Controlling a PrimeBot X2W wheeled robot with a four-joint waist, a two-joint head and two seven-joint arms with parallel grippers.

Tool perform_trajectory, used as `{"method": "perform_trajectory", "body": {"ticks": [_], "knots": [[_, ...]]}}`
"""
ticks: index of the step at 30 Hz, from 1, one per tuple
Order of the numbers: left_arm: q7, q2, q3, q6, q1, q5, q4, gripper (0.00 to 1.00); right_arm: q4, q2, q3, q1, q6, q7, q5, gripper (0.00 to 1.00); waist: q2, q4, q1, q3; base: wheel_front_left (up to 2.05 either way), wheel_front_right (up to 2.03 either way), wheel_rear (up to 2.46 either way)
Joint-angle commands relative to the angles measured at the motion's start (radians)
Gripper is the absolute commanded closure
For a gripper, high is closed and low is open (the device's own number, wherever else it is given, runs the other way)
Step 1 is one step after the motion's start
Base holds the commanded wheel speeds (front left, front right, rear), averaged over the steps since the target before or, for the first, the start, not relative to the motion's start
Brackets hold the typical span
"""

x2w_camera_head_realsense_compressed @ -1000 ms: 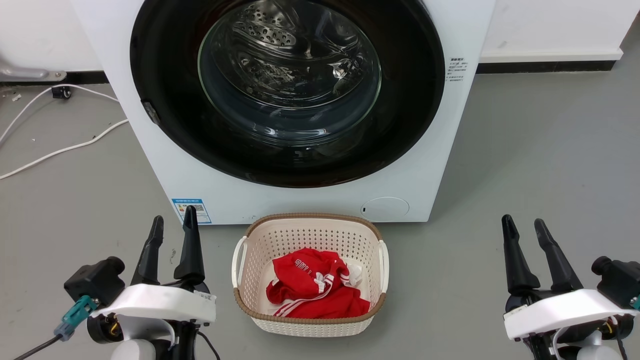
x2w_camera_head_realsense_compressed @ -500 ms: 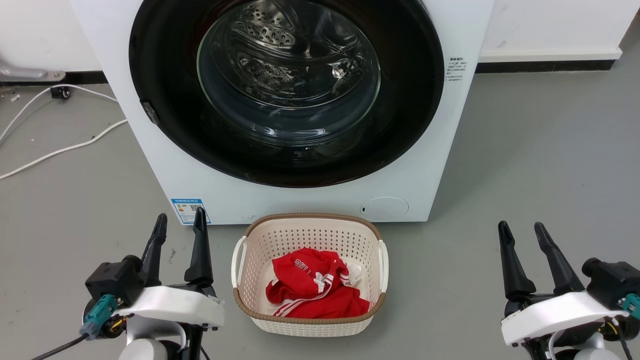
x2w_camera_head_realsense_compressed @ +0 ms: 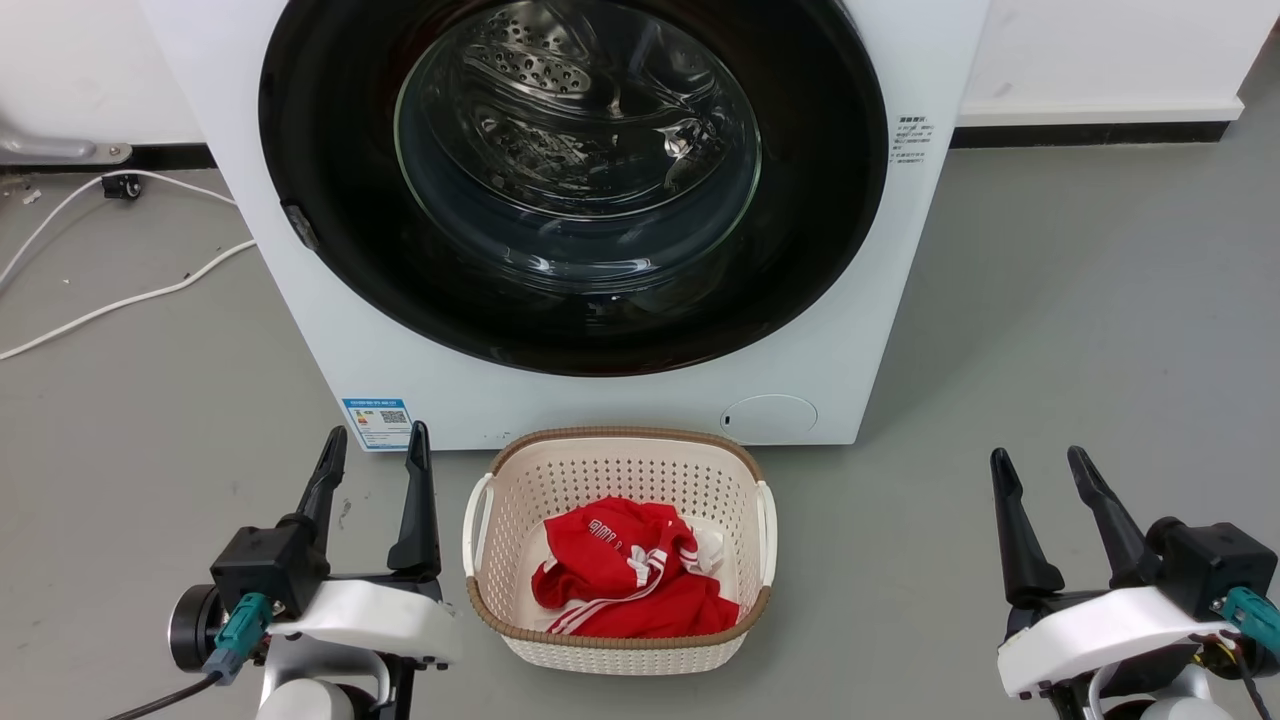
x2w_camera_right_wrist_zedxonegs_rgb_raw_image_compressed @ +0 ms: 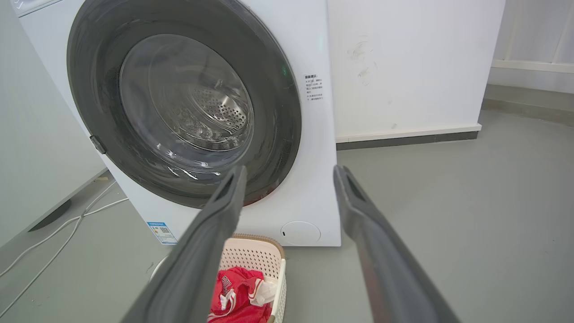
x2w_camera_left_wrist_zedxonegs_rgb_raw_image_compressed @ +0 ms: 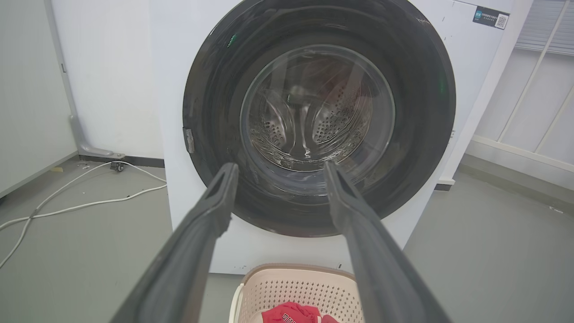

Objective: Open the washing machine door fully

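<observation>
The white washing machine stands ahead on the grey floor. Its round door, with a wide glossy black rim and a bulging glass bowl, lies flat against the front, closed. A small latch piece sits on the rim's left edge. My left gripper hovers low at the left, open and empty, well short of the door. Low at the right my right gripper is open and empty too, also clear of the machine.
A cream perforated basket holding red clothes stands on the floor directly under the door, between my grippers. White cables trail over the floor at the left. A white wall runs behind.
My left gripper has shifted right, toward the basket, and its wrist has turned. The right gripper has dropped slightly. The door has not moved.
</observation>
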Motion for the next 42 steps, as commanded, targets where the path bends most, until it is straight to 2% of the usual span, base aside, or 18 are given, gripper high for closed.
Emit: {"method": "perform_trajectory", "body": {"ticks": [1,27,42], "knots": [[-0.009,0.006,-0.005,0.005,-0.001,0.027,-0.002,0.0,-0.01,0.003,0.003,0.005,0.0,-0.007,-0.023,0.0,-0.0001,-0.001,-0.0001,-0.001,0.0,0.0,0.0],[-0.056,-0.002,-0.01,0.007,0.0,0.175,0.017,0.0,-0.017,0.005,0.014,0.012,0.0,-0.033,-0.148,0.0,-0.0001,-0.006,-0.0001,-0.005,0.0,0.0,0.0],[-0.056,-0.011,-0.003,0.004,0.0,0.158,0.031,0.0,-0.001,0.005,0.009,0.012,0.0,-0.029,-0.119,0.0,-0.0001,-0.005,-0.0001,-0.004,0.0,0.0,0.0]]}}
